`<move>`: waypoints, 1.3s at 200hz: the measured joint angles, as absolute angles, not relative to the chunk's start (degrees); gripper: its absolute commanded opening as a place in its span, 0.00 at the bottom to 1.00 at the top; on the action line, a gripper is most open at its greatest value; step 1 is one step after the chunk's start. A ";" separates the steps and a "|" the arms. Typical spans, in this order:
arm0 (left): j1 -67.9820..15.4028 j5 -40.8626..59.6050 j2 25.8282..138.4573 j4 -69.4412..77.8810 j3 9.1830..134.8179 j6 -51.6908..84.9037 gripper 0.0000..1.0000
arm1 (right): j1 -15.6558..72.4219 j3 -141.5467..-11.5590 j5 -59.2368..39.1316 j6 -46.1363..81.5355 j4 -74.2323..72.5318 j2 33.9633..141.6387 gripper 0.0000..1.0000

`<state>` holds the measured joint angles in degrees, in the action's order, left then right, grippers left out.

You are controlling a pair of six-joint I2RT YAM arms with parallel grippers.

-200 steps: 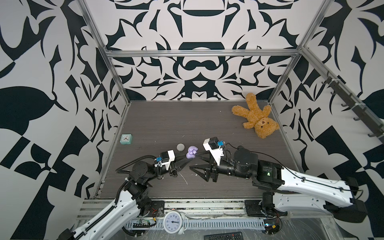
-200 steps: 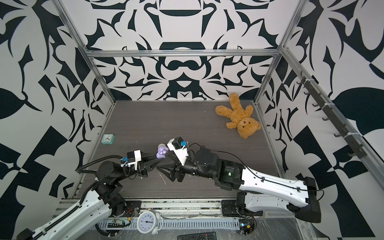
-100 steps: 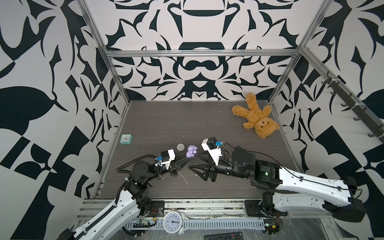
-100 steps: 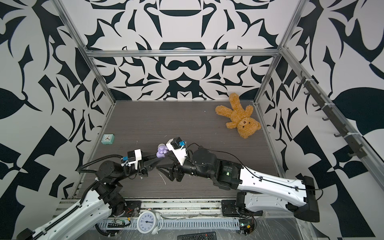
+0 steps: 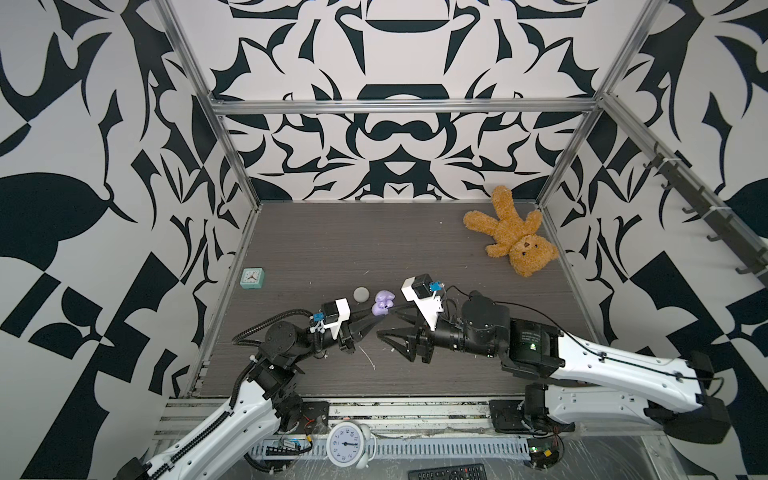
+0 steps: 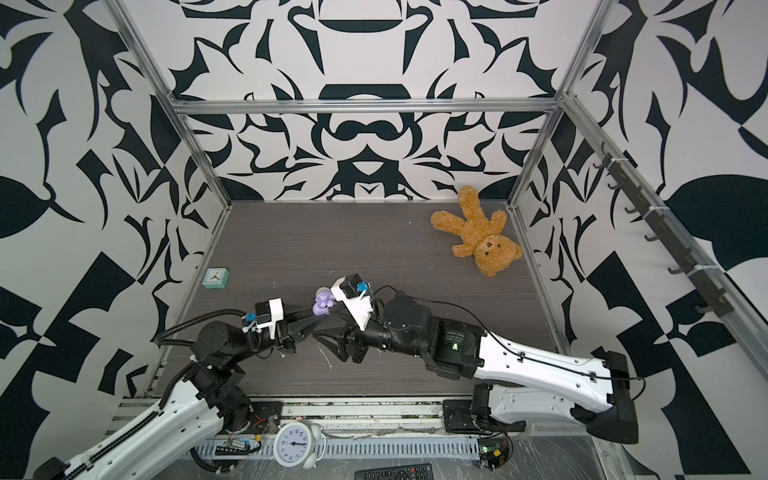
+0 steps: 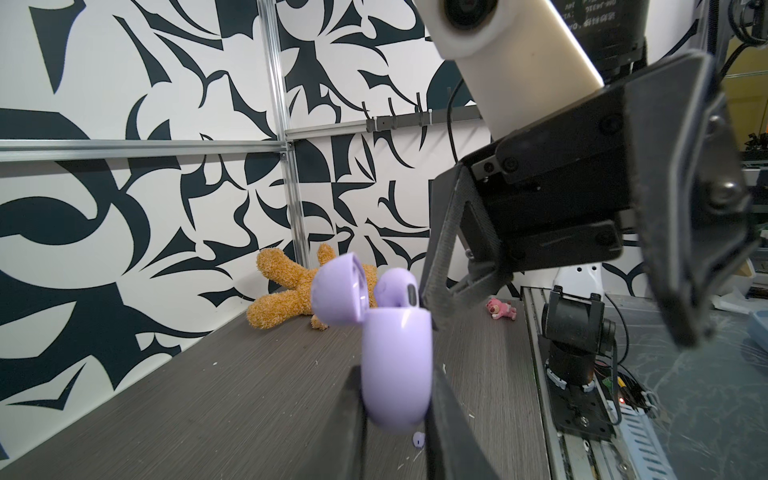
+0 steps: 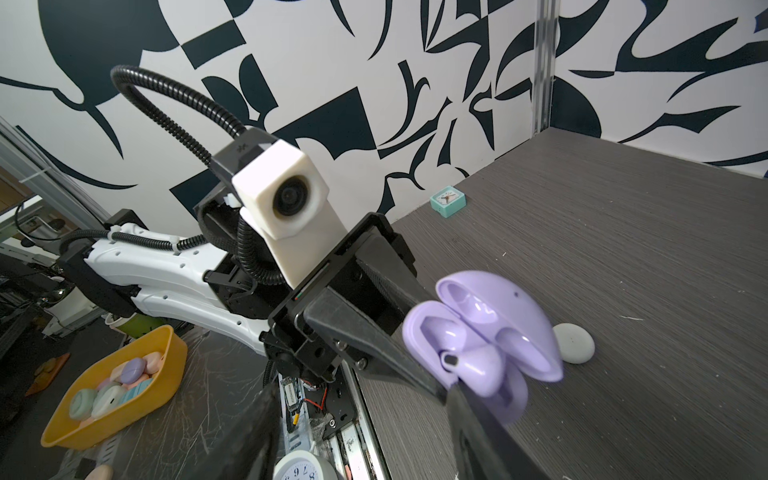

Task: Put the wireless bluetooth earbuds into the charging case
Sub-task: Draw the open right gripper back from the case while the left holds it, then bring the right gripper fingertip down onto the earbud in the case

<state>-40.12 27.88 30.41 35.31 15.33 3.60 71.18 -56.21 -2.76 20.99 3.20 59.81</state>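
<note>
One open case (image 7: 397,374), two purple earbuds (image 7: 392,289), two clocks (image 5: 252,278), one teddy bear (image 5: 511,232).

Right pincer (image 5: 384,325) slightly farther left.

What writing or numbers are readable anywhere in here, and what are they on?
"8", "9", "10", among other hour numerals: on the white alarm clock at the front edge.
Dial of the teal clock: too small to read.
The label on the right arm: too small to read.
The white print on a black part, left wrist view: blurred.
</note>
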 measured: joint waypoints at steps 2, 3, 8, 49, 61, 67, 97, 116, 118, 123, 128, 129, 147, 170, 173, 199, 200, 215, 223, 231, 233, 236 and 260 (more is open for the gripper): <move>-40.12 27.88 30.41 35.31 15.33 3.60 0.00 | 71.18 -56.21 -2.76 20.99 3.25 59.81 0.67; -40.12 27.88 30.41 35.31 15.33 3.60 0.00 | 71.18 -56.21 -2.76 20.99 3.27 59.79 0.67; -40.12 27.88 30.37 35.31 15.33 3.60 0.00 | 71.13 -56.21 -2.79 20.99 3.38 59.70 0.67; -40.14 27.92 30.04 35.33 15.33 3.60 0.00 | 70.96 -56.21 -2.70 21.02 4.58 59.16 0.67; -40.14 27.92 30.06 35.33 15.33 3.60 0.00 | 70.96 -56.21 -2.44 21.02 4.95 59.07 0.67; -40.12 27.92 30.06 35.33 15.33 3.60 0.00 | 70.96 -56.21 -2.24 21.02 5.10 59.05 0.67; -40.12 27.88 30.06 35.29 15.33 3.57 0.00 | 70.96 -56.21 -1.45 20.99 5.48 59.02 0.67; -40.12 27.86 30.04 35.31 15.33 3.57 0.00 | 70.96 -56.21 -0.67 20.95 5.78 59.02 0.67; -40.12 27.86 30.06 35.31 15.33 3.57 0.00 | 70.96 -56.21 -0.60 20.95 5.80 59.02 0.67; -40.12 27.86 30.06 35.31 15.33 3.57 0.00 | 70.96 -56.21 -0.38 20.93 5.87 59.02 0.67; -40.12 27.86 30.06 35.31 15.33 3.57 0.00 | 70.96 -56.21 -0.23 20.93 5.91 59.05 0.67; -40.12 27.86 30.06 35.33 15.33 3.57 0.00 | 70.96 -56.21 -0.19 20.91 5.91 59.05 0.67; -40.14 27.94 30.06 35.35 15.33 3.57 0.00 | 70.94 -56.27 0.25 20.75 6.04 59.07 0.67; -40.12 28.10 30.06 35.48 15.33 3.57 0.00 | 70.85 -56.75 0.25 20.58 6.28 59.33 0.67; -40.12 28.10 30.06 35.53 15.33 3.57 0.00 | 70.85 -56.84 0.25 20.53 6.33 59.37 0.67; -40.14 28.14 30.02 35.94 15.33 3.49 0.00 | 70.85 -57.28 0.19 20.18 6.31 59.55 0.67; -40.14 28.14 30.02 35.94 15.33 3.46 0.00 | 70.85 -57.28 0.19 20.16 6.31 59.55 0.67; -40.14 28.25 30.02 35.97 15.33 3.38 0.00 | 70.85 -57.30 0.19 19.88 6.31 59.55 0.67; -40.14 28.32 30.02 35.97 15.33 3.38 0.00 | 70.85 -57.30 0.21 19.73 6.31 59.55 0.67; -40.14 28.36 30.02 35.99 15.33 3.38 0.00 | 70.85 -57.34 0.19 19.55 6.31 59.57 0.67; -40.14 28.38 30.02 35.99 15.33 3.38 0.00 | 70.85 -57.36 0.19 19.53 6.31 59.57 0.67; -40.14 28.38 30.02 35.99 15.33 3.38 0.00 | 70.83 -57.36 0.19 19.51 6.31 59.57 0.67; -40.14 28.49 30.02 35.97 15.33 3.38 0.00 | 70.83 -57.45 0.21 19.25 6.33 59.81 0.68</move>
<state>-40.14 28.49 30.02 35.97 15.33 3.38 70.83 -57.45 0.21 19.25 6.33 59.81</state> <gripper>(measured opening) 0.232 0.676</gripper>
